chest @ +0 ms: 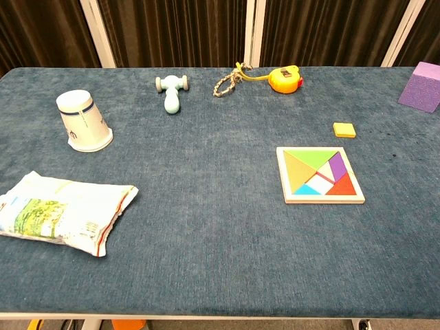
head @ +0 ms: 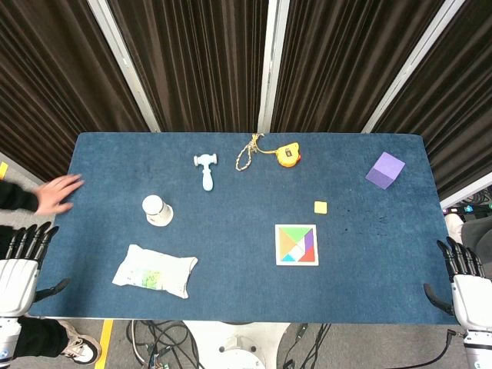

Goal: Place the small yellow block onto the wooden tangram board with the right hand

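The small yellow block [head: 320, 207] [chest: 344, 130] lies flat on the blue cloth, a short way behind and to the right of the wooden tangram board [head: 297, 244] [chest: 320, 175], which is partly filled with coloured pieces. My right hand [head: 463, 273] hangs at the table's front right corner, off the cloth, fingers apart and holding nothing. At the front left corner my left hand [head: 21, 255] is likewise off the table, fingers spread and empty. Neither hand shows in the chest view.
A person's hand [head: 58, 193] rests on the left table edge. An upturned paper cup [head: 157, 211], a snack bag [head: 154, 270], a toy hammer [head: 205, 169], a rope [head: 247, 153], a tape measure [head: 289, 154] and a purple block [head: 385, 170] lie around.
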Controlling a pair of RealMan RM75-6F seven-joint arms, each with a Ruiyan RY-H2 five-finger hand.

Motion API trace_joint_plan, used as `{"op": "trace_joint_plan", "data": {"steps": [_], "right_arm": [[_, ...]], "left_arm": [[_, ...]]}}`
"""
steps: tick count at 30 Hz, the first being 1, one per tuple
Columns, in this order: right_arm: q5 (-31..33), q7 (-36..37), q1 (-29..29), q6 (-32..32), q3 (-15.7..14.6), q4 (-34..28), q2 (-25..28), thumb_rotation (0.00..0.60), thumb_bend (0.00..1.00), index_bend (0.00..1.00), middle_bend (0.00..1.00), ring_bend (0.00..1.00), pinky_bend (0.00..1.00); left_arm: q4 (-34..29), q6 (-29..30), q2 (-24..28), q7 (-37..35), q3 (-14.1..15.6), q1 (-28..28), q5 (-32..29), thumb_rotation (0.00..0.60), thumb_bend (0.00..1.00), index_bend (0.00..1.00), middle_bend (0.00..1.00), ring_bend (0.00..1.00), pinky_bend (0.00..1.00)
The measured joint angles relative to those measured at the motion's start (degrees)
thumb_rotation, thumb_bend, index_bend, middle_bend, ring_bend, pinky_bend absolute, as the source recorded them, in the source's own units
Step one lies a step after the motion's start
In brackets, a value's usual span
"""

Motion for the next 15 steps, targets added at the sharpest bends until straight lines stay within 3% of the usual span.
{"op": "trace_joint_plan", "data": {"steps": [15], "right_arm": [[0.77, -0.30, 0.67, -1.58, 0.26, 0.11, -0.29, 0.600, 0.22, 0.00, 0.00, 0.00, 0.00]], "left_arm": [[0.14, -0.37, 0.19, -0.61, 0.08, 0.03, -0.43, 0.600, 0.00, 0.09, 0.04, 0.00, 0.05]]}}
